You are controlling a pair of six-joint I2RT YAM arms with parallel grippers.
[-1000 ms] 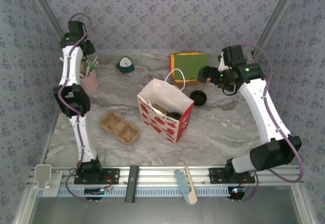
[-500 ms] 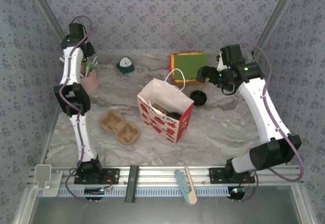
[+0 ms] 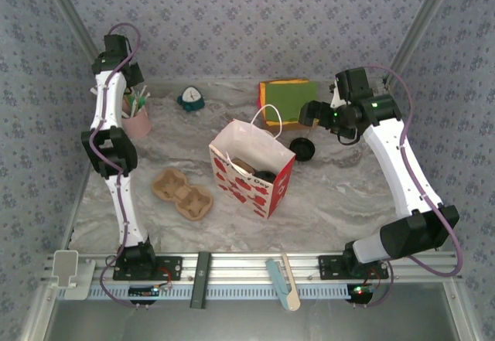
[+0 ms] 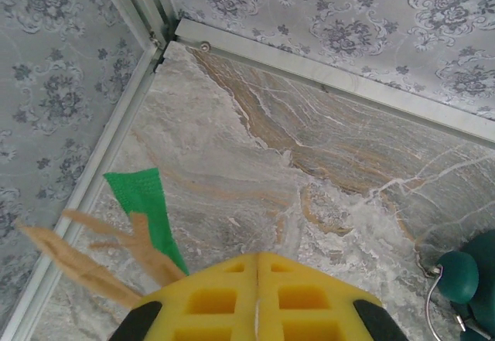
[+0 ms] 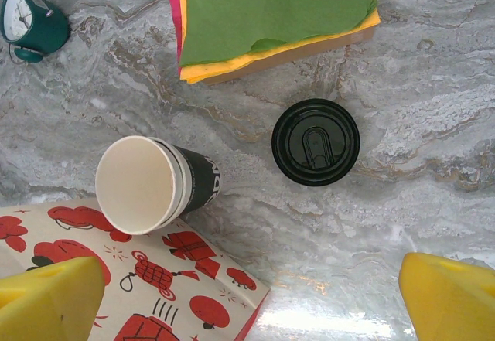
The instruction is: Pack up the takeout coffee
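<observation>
**Right wrist view.** You see the right gripper (image 5: 251, 302) with its yellow fingers spread wide and holding nothing; each finger is cut off at a bottom corner. Beyond them the open dark paper cup (image 5: 147, 185), white inside, stands on the grey marbled table (image 5: 433, 78). It is just beside the white paper bag with red prints (image 5: 139, 294), and you cannot tell whether the two touch. The black-lidded paper cup (image 5: 315, 141) stands apart to its right, near the stack of green, yellow and pink paper sheets (image 5: 271, 8). Its lid hides its wall.

**Left wrist view.** The left gripper (image 4: 257, 298) has its yellow fingers pressed together on nothing and is cropped by the lower edge. Blurred wooden sticks (image 4: 73, 260) and a green strip (image 4: 143, 202) rise beside it.

**Top view.** A dark shape inside the bag is too small for you to identify.
</observation>
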